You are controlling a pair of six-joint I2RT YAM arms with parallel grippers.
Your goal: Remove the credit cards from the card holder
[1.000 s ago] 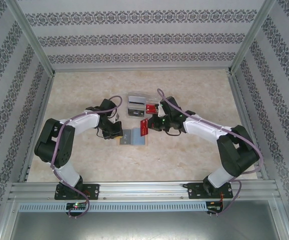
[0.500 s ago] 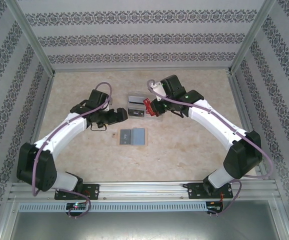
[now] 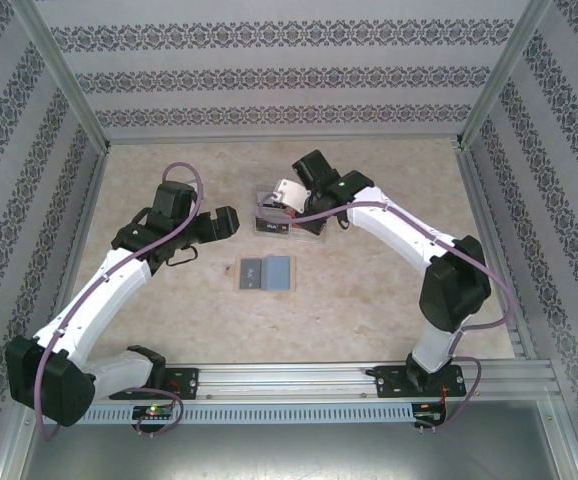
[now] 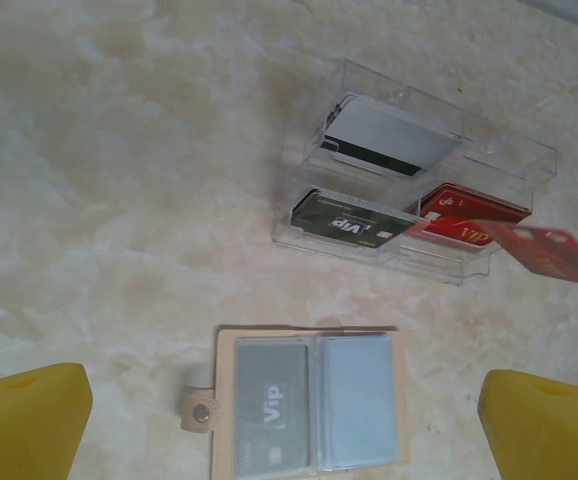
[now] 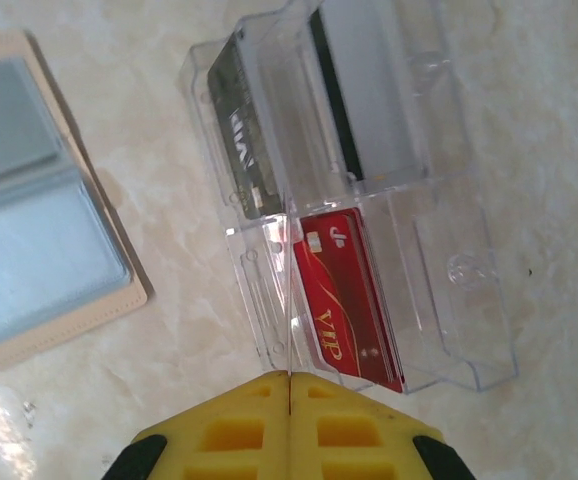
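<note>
marbled beige table (image 3: 389, 290), patterned wallpaper walls (image 3: 269, 75) around it. the card holder (image 4: 304, 400) lies open and flat near the clear tray (image 4: 499, 150), a grey vip card (image 4: 269, 415) in one pocket. left gripper (image 3: 226, 222) hovers, fingers spread wide. right gripper (image 5: 289, 388), pressed together, pinches a red credit card (image 4: 544, 252) by the tray's corner.

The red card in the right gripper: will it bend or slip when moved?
The red card is probably stiff: it juts out flat from the right gripper without drooping. Being thin, it is likely light. Held by one end, it might pivot if bumped.
</note>
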